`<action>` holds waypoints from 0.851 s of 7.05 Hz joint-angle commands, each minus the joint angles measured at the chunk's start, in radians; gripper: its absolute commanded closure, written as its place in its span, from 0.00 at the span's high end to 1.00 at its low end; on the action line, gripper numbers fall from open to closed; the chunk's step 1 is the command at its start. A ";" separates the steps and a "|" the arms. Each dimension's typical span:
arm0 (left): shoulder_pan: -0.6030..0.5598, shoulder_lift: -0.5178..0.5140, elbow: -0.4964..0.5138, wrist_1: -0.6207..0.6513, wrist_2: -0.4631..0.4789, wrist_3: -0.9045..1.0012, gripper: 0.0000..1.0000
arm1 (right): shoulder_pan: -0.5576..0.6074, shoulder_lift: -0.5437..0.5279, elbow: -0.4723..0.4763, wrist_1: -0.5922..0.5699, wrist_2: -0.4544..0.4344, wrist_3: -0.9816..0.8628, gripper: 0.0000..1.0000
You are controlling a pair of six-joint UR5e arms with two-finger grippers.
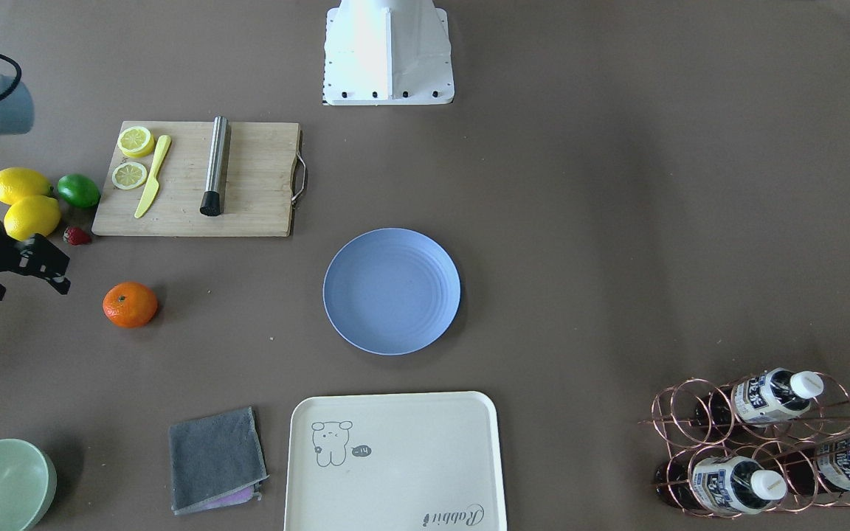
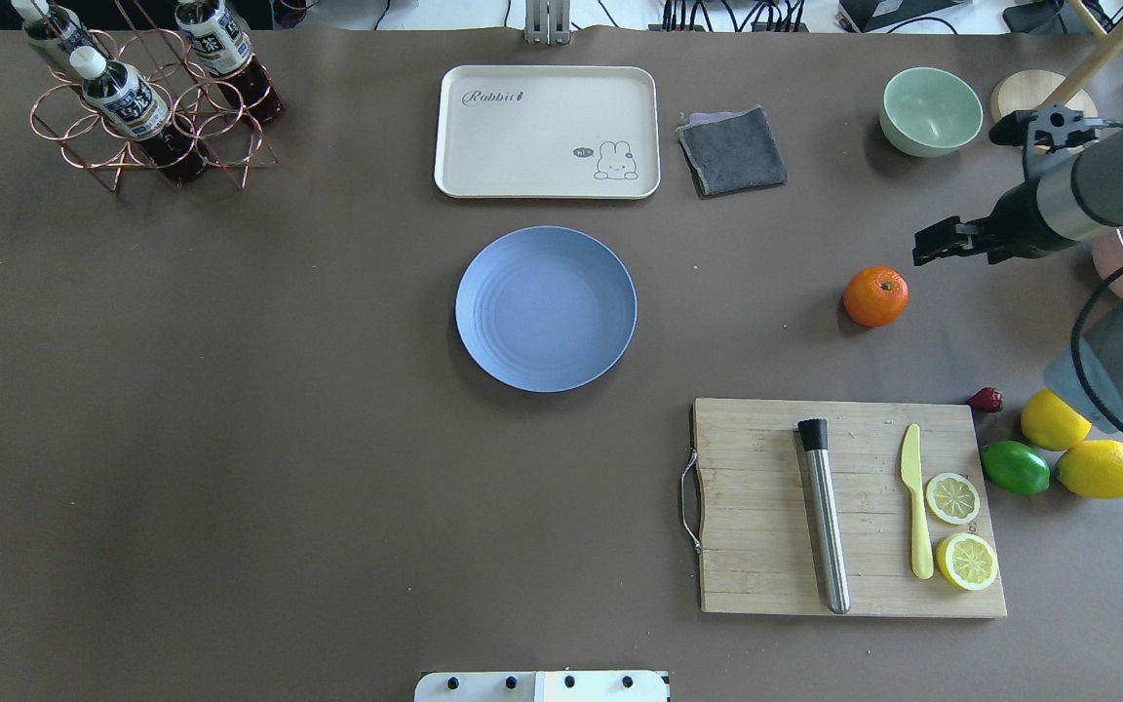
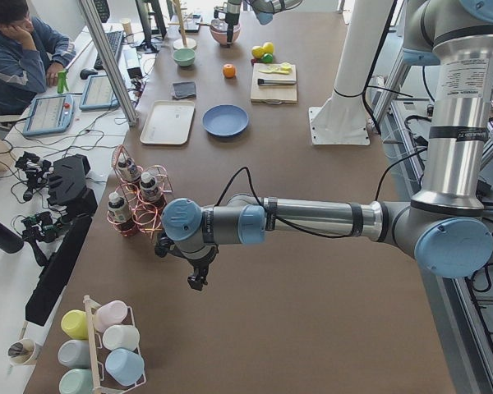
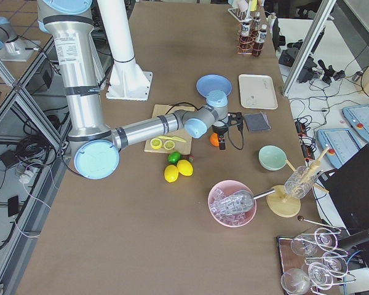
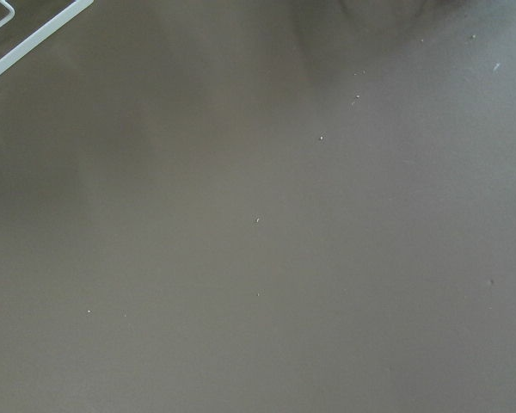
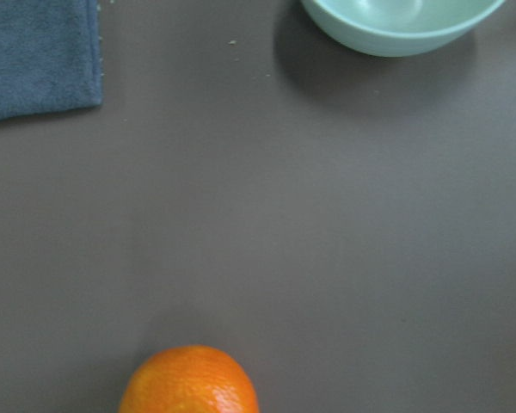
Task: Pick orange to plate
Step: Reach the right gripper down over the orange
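Note:
The orange (image 1: 130, 304) (image 2: 875, 296) lies on the brown table, well apart from the round periwinkle-blue plate (image 1: 392, 291) (image 2: 546, 308), which holds nothing. My right gripper (image 1: 23, 273) (image 2: 951, 239) hovers open just beside and above the orange, on the side away from the plate, with nothing between its fingers. In the right wrist view the orange (image 6: 189, 383) shows at the bottom edge and no fingers show. My left gripper (image 3: 199, 279) hangs low over bare table far from both; it is open.
A wooden cutting board (image 2: 776, 507) carries a steel cylinder, a yellow knife and lemon slices. Two lemons (image 2: 1098, 468), a lime and a strawberry lie beside it. A pale green bowl (image 2: 930, 110), grey cloth (image 2: 732, 148), cream tray (image 2: 547, 132) and bottle rack (image 2: 142, 107) line the far edge.

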 commanded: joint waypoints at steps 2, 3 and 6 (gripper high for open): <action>0.000 0.007 -0.005 0.000 0.000 0.000 0.98 | -0.078 0.067 -0.045 -0.025 -0.037 0.042 0.99; 0.000 0.007 -0.004 0.000 0.000 0.000 0.98 | -0.087 0.063 -0.050 -0.026 -0.040 0.042 0.99; 0.000 0.019 -0.007 0.000 -0.002 0.000 0.98 | -0.110 0.070 -0.089 -0.019 -0.056 0.040 0.99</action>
